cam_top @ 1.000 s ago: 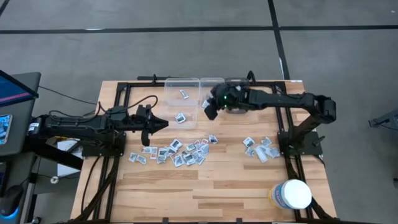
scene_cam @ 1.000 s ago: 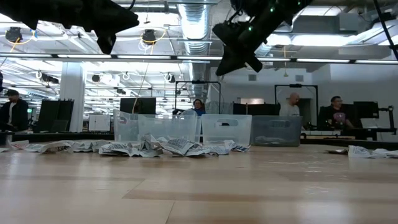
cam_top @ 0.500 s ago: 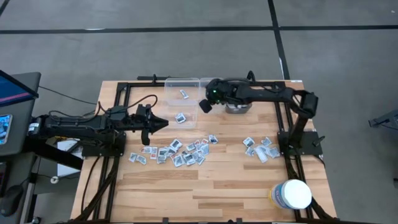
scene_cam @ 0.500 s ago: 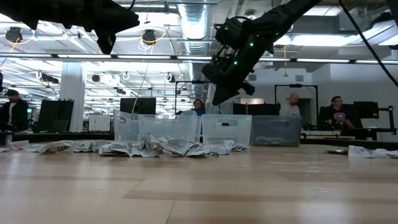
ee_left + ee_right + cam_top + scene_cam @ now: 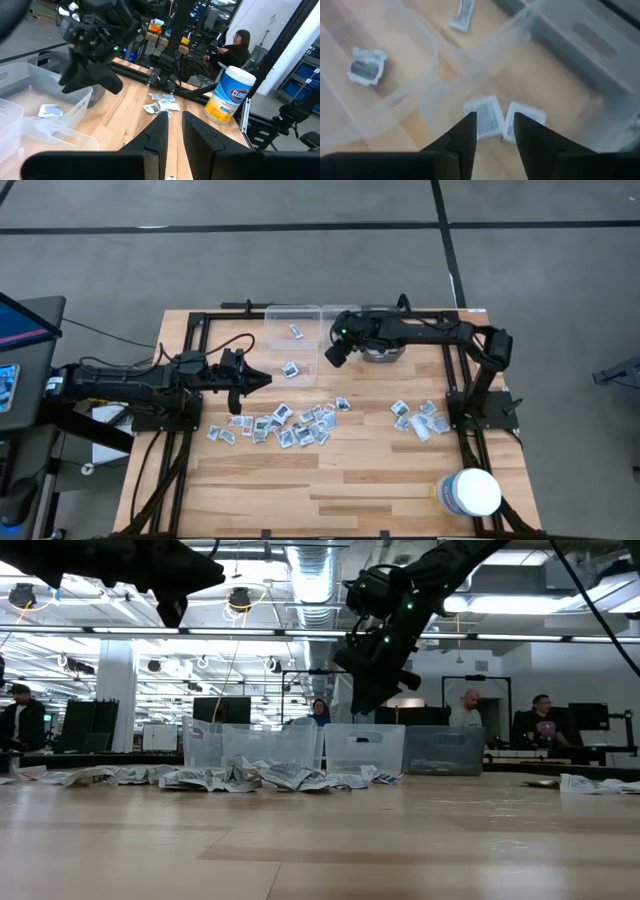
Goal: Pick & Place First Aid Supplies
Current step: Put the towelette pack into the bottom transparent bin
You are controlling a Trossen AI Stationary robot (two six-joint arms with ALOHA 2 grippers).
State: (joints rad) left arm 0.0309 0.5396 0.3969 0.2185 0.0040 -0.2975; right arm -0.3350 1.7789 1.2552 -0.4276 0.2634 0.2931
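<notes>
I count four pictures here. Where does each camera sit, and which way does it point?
High view: above, straight down on the wooden table; both dark arms show.
Low view: at table height, level across heaped small white packets towards the room; arms come from above.
Left wrist view: past the left gripper towards the white round tub.
Right wrist view: past the right gripper down into clear plastic bins.
Shared: high and left wrist views both show the tub.

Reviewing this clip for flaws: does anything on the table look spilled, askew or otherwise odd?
Nothing looks damaged. The packets lie in a loose, overlapping scatter mid-table, with a smaller cluster near the right arm's base. The right gripper hangs open above two packets in a clear bin.
</notes>
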